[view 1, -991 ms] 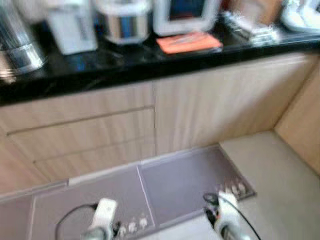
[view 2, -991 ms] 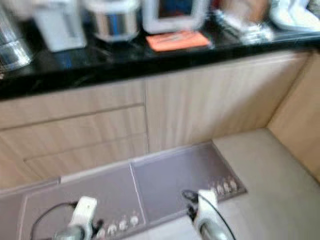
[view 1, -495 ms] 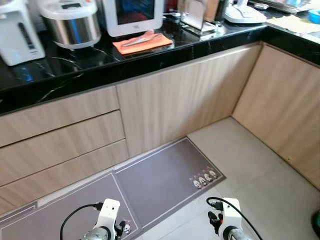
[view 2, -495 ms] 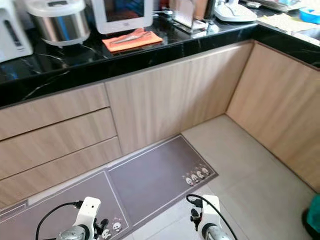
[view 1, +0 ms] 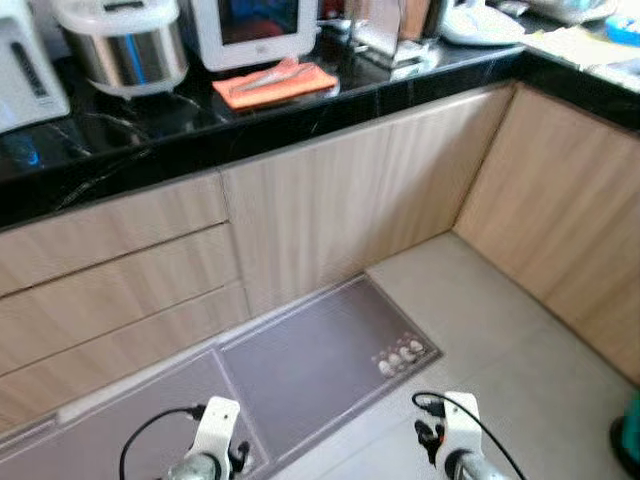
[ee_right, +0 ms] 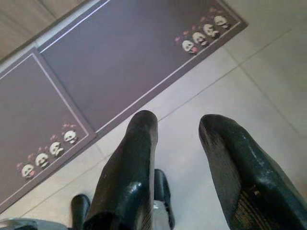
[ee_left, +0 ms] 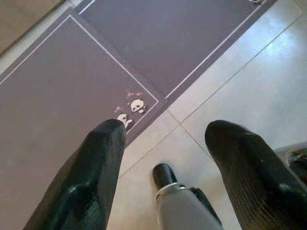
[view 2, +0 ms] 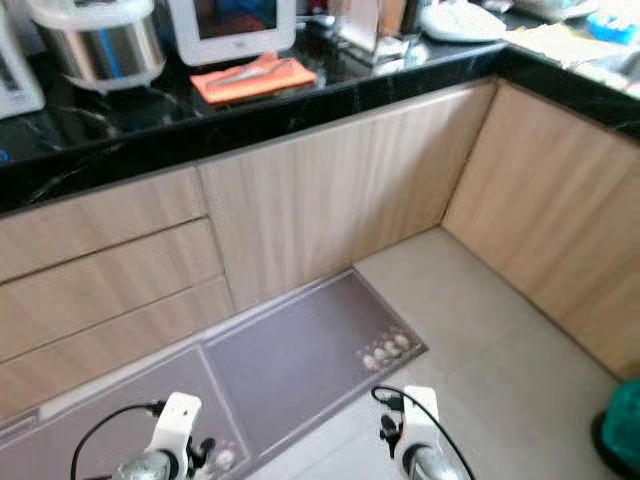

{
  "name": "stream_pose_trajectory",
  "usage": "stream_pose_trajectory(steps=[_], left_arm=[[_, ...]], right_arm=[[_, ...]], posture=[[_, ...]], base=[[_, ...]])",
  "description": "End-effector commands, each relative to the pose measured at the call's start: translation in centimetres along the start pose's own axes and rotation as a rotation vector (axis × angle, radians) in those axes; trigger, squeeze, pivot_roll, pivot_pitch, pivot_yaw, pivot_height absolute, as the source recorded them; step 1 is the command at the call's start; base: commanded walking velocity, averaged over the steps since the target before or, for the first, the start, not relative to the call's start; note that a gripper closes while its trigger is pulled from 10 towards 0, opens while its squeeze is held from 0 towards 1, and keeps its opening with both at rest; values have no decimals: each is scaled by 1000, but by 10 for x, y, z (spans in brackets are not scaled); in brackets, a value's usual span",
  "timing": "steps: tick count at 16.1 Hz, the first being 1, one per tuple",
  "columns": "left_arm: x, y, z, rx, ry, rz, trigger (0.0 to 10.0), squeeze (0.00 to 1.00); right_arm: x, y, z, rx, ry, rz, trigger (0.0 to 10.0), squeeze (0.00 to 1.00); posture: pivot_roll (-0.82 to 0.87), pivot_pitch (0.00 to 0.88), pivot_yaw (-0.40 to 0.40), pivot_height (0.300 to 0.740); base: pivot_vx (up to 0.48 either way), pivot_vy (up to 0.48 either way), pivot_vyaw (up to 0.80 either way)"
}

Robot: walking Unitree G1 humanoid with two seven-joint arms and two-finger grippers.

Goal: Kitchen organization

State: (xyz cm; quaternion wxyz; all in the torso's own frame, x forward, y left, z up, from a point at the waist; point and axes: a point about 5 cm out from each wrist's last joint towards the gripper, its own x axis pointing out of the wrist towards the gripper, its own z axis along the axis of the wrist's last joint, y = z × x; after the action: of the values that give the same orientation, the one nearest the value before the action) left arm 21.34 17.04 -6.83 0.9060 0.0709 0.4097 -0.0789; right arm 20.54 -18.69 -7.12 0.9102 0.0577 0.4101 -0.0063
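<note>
A black counter (view 1: pixel 300 110) carries a rice cooker (view 1: pixel 122 45), a white appliance with a screen (view 1: pixel 258 30), an orange cloth (view 1: pixel 275 83) with what may be tongs on it, and blurred items further along, while two grey mats (view 1: pixel 310 370) lie on the tiled floor (view 1: pixel 500 340) below.

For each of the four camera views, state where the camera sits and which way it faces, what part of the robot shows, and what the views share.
Left eye view: on the head, facing forward and down at the black counter, cabinets and purple mat; both wrists show.
Right eye view: the same scene, slightly offset.
Left wrist view: looks down along the open left end effector at mat and tiles.
Right wrist view: looks down along the open right end effector.
Shared: all show the mat's panda print.
</note>
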Motion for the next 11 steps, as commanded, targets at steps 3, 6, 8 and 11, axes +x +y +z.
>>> stream_pose_trajectory(steps=[3, 6, 8, 11], left_arm=[[-1, 0, -4, 6, 22, -2, 10000, 0], [0, -1, -4, 11, 22, -10, 10000, 0], [0, -2, -3, 45, 24, -12, 10000, 0], [0, -2, -4, 33, 31, 2, 10000, 0]], right_arm=[[-1, -1, -3, -2, 13, 0, 10000, 0], [-1, -1, -4, -5, 16, 2, 10000, 0], [-1, -2, -4, -7, 16, 2, 10000, 0], [-1, -2, -4, -9, 17, 2, 10000, 0]], posture=[[-82, 0, 6, 740], [-85, 0, 6, 740], [-85, 0, 6, 740], [-83, 0, 2, 740]], base=[[0, 0, -587], [0, 0, -573], [0, -197, -566], [0, -306, -569]])
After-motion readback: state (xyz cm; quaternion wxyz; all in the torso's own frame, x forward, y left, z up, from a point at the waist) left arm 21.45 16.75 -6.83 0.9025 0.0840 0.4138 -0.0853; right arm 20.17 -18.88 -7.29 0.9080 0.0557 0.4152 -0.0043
